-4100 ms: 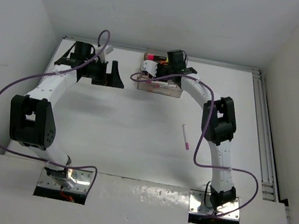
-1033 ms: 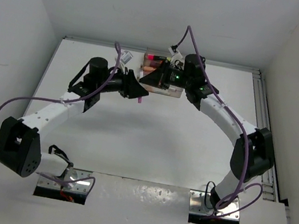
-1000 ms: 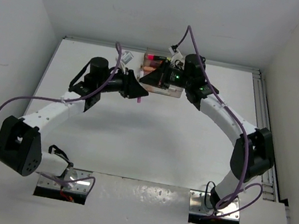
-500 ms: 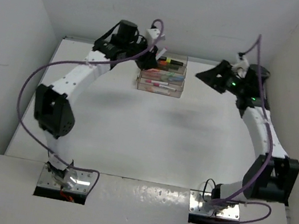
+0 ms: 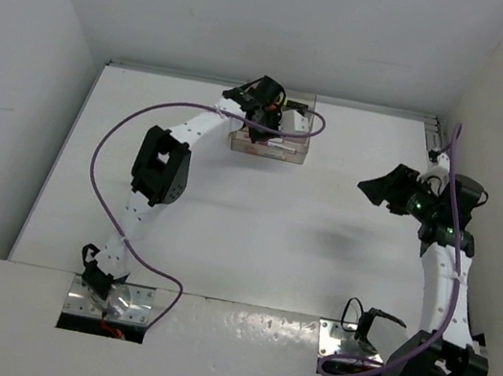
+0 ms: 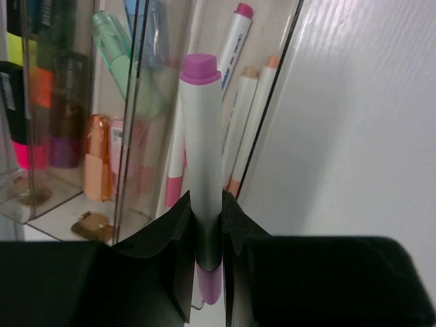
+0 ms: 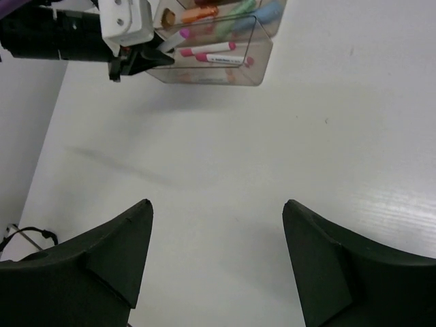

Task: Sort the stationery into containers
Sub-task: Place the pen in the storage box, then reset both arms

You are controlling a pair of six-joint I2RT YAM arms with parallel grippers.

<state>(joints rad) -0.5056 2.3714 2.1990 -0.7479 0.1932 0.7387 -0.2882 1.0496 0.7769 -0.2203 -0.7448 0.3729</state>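
Where the clear plastic trays (image 5: 271, 139) stand at the far edge of the tabletop (image 5: 224, 232), the left arm (image 5: 206, 127) reaches to their left end. The left jaws are clamped on a white pen (image 6: 202, 163).

The pen has a smooth white barrel. It has a flat pinkish-purple cap at its far end and a magenta tip showing just below the jaws. In the left wrist view it points along the trays. It lies over the wall of the compartment nearest the bare tabletop. Whether it touches the plastic cannot be told.

That compartment holds another white pen with a magenta cap (image 6: 235, 41) and two thin white pens with peach ends (image 6: 255, 116). The next compartments hold pastel green and blue pieces (image 6: 119, 51), a peach piece (image 6: 99, 160) and black highlighters (image 6: 13, 88) with yellow, orange, pink and purple ends.

The right arm (image 5: 440, 280) stands well apart from the trays, over the right side of the tabletop. The right jaws are spread wide with nothing between them, and below them is bare white surface. In the right wrist view the trays sit at the top, with two pink-capped pens (image 7: 211, 53) lying in the front one.
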